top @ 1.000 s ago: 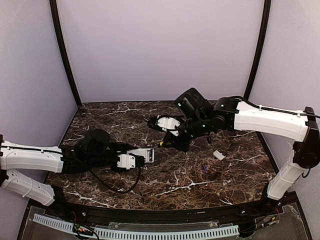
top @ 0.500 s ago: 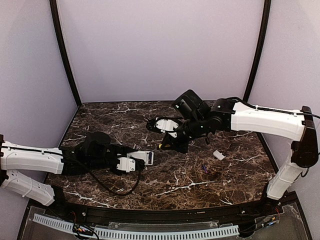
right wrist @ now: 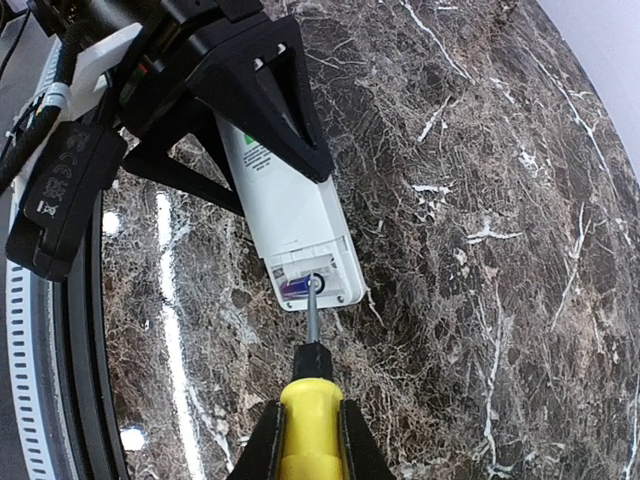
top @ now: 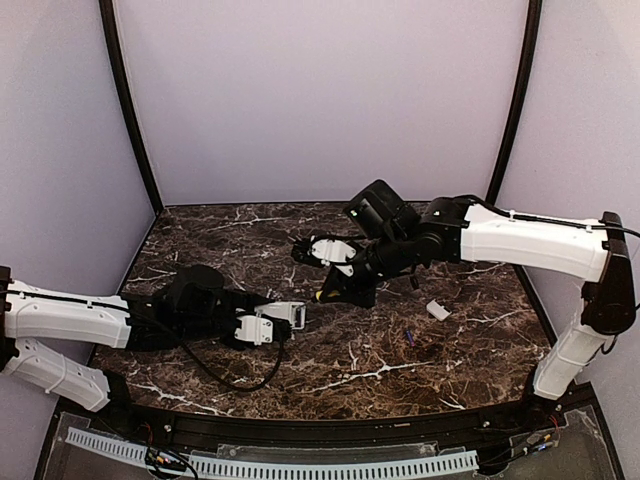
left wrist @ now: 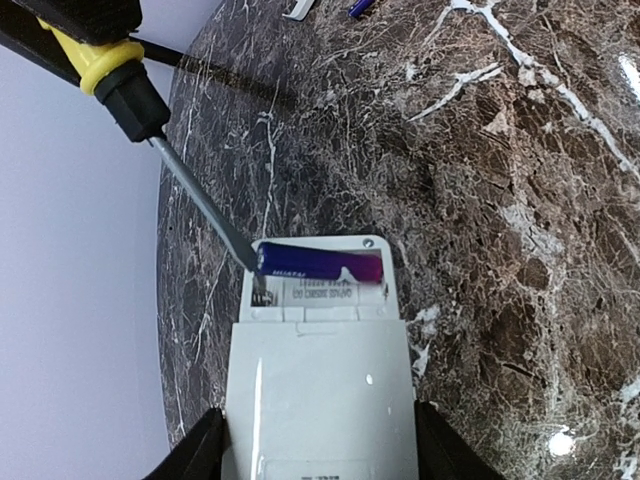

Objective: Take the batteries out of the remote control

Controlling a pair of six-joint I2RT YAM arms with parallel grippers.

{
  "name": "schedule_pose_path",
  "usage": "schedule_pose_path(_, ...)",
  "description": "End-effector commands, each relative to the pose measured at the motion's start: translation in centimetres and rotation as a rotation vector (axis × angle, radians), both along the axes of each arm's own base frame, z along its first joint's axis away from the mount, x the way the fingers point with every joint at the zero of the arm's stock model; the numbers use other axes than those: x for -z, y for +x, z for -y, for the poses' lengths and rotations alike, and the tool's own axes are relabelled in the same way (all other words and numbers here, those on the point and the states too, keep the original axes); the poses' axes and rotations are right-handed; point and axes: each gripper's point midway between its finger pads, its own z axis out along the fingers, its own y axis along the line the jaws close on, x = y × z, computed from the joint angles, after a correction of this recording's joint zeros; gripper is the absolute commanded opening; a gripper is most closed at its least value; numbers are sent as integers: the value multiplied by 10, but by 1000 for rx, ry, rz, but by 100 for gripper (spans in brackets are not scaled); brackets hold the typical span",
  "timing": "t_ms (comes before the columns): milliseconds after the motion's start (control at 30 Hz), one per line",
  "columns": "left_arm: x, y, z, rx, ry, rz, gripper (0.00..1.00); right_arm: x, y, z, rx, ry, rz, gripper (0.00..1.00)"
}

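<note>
**One cell out, one left in the bay**

remote control: slim white handset, plain back facing up, cover off. The open bay sits at its far end. Left-front part of the tabletop, low over the marble; can't tell if it touches.

seated battery: purple cylinder lying crosswise in the bay, at the outer slot. The inner slot shows only printed label.

loose battery: lies on the tabletop right of centre, well apart from the remote. The cover piece is near it, not touching.

left pincer: about half open, its fingers clamped on the long sides of the remote.

right pincer: nearly fully closed on the yellow handle of the screwdriver. The blade tip is in the bay at one end of the seated battery.

vs a second ago:
- the right arm has eased slightly left and down, so the screwdriver sits a touch closer to the remote
- the left arm and remote have nudged slightly down
- both grips are unchanged
- the loose battery and cover piece are in the same spots
</note>
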Motion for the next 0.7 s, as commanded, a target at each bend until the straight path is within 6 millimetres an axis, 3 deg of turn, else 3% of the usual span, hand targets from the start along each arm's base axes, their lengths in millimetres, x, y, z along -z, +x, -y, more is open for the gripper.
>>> schedule_pose_path(0,-31,14,8,-37,-96,91,0,13,-13,1,-22,-37,-76,0)
schedule_pose_path(667,-31,13,9,-30,-106,77,0,27,-5,5,2,-76,-66,0)
